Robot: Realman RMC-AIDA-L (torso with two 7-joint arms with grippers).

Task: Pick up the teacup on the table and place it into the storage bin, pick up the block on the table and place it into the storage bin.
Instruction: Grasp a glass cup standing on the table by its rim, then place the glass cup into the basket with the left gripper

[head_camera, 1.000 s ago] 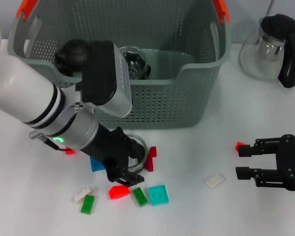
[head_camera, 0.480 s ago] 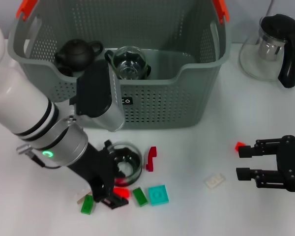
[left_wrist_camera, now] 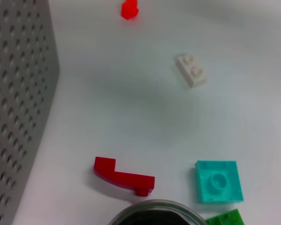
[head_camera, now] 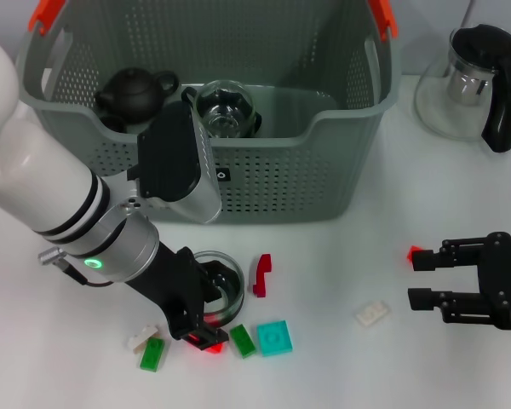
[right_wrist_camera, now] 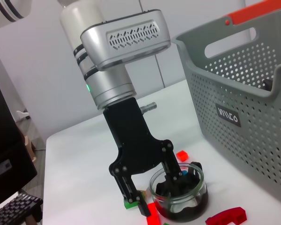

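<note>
One storage bin (head_camera: pixel 324 170), one teapot, two glass teacups (head_camera: pixel 220 288), one carafe (head_camera: pixel 473 81), ten blocks.

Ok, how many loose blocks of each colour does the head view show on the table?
Red blocks: 3
Green blocks: 2
White blocks: 2
Teal block: 1
Total: 8

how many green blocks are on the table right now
2 show: one green block nearer the robot's left, beside a white block, and one beside the teal block. The left end effector could hide more.
</note>
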